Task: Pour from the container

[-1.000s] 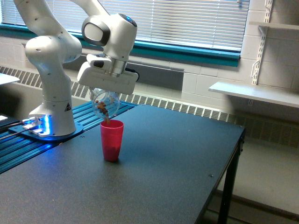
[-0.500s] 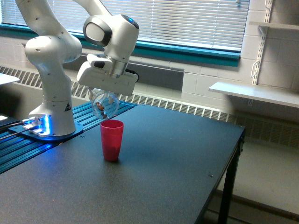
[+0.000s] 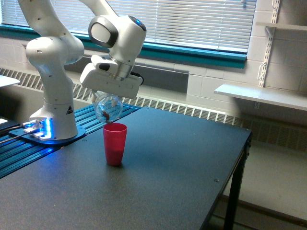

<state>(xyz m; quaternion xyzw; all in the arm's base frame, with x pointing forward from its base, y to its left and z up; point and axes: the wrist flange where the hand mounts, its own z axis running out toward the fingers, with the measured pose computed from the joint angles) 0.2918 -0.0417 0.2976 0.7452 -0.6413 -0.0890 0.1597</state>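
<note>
The container [image 3: 108, 108], a clear rounded jar, hangs tilted under my gripper [image 3: 106, 96], which is shut on it. A few brown bits show inside it near its lower side. Its mouth points down toward the red cup [image 3: 115, 143], which stands upright on the dark table [image 3: 158, 172] just below and slightly to the exterior view's right of the jar. A small gap separates jar and cup rim. The gripper's fingers are mostly hidden behind the white hand and the jar.
The arm's white base [image 3: 53, 120] stands on a blue-lit mount at the exterior view's left. The table's right edge [image 3: 240, 158] drops off to the floor. A white shelf [image 3: 261, 96] juts from the wall at the right.
Brown bits were falling from the jar into the red cup one second ago; that stream has stopped. The wrist has shifted slightly up and to the right.
</note>
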